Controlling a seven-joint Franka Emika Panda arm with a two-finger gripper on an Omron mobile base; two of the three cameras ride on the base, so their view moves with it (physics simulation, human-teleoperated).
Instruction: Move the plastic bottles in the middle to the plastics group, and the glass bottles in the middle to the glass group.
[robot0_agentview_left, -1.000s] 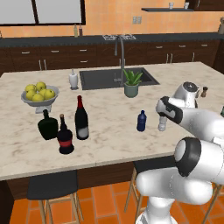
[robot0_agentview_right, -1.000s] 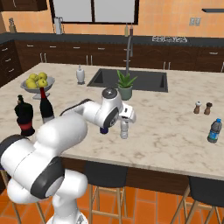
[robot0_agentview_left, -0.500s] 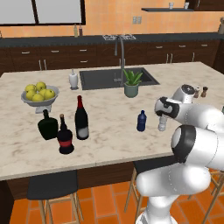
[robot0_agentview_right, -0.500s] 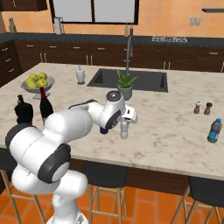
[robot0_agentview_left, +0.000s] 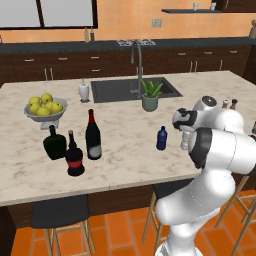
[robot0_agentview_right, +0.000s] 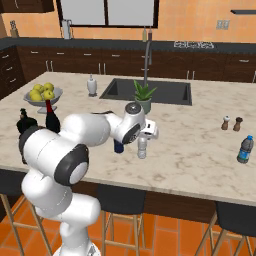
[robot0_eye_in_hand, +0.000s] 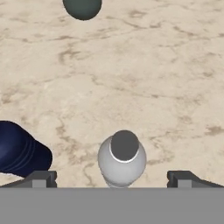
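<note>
Gripper: the gripper (robot0_eye_in_hand: 111, 178) hangs released, jaws at full spread, holding nothing, straight above a small pale bottle (robot0_eye_in_hand: 121, 159) that stands just beside the small blue bottle (robot0_agentview_left: 161, 138), on the side away from the wine bottle (robot0_agentview_left: 93, 137)
Blue bottle: upright on the counter (robot0_agentview_left: 125, 160), untouched, at the edge of the hand view and outside the span of the jaws
Wine bottle: well apart from the blue bottle, upright, next to the green flask (robot0_agentview_left: 54, 145) and the black bottle with a red band (robot0_agentview_left: 75, 160)
Step in hand: judged to be lining up for a pick from above
Doing it well: settle which bottle is meant first; centre the jaws on its cap, come straight down, close below the cap on the body, and keep the near fingertip off the neighbouring bottle so that neither tips
Likely goal: a water bottle (robot0_agentview_right: 244, 149) far beyond the pale bottle from the blue one, probably the plastics group
Hidden: the arm covers most of the blue bottle in the right base view
Hard to tell: what the pale bottle is made of; how high the fingertips stand above its cap
</note>
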